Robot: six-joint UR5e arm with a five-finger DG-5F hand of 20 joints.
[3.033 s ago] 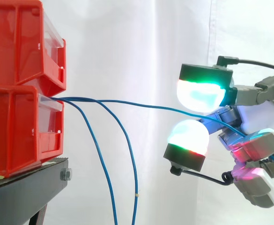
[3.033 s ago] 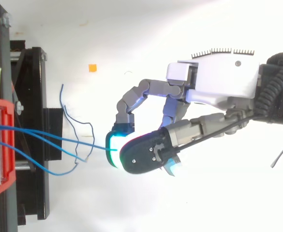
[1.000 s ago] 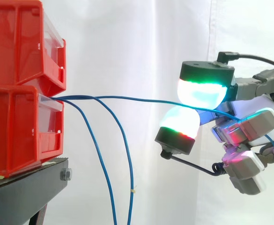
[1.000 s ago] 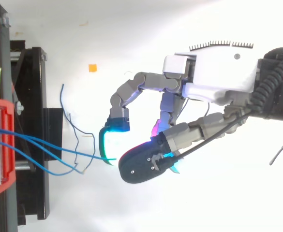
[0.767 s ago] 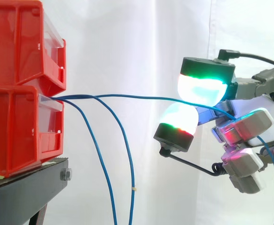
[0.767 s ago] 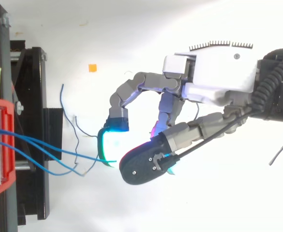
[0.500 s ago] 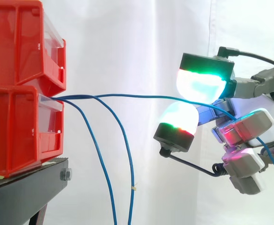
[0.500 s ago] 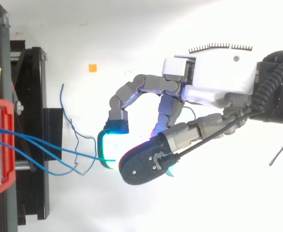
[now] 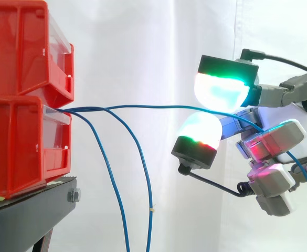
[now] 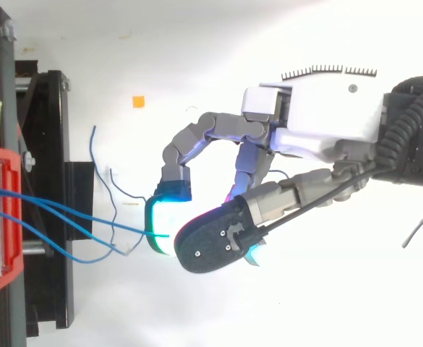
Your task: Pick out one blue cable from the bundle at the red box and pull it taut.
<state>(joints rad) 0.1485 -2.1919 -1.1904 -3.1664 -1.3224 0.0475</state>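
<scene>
Fingers (image 9: pixel 220 90) curled, two glowing pads closed one above the other on the blue cable (image 9: pixel 158 107); it looks like a pinch (the gap between them seems no wider than the wire). The hand (image 10: pixel 319 119) grips side-on, likely so that a draw toward three o'clock runs straight away from the box. From the pinch the cable heads toward nine o'clock in a shallow upward bow, so it is not yet taut. Its free tail leaves the hand near four o'clock and drops. Beyond, two loose cables (image 9: pixel 147 178) sag from the same slot toward six o'clock, apart from the hand. Farthest, the lower red box (image 9: pixel 17 147) sits on the black stand (image 9: pixel 32 215), before the white curtain (image 9: pixel 143 52).
</scene>
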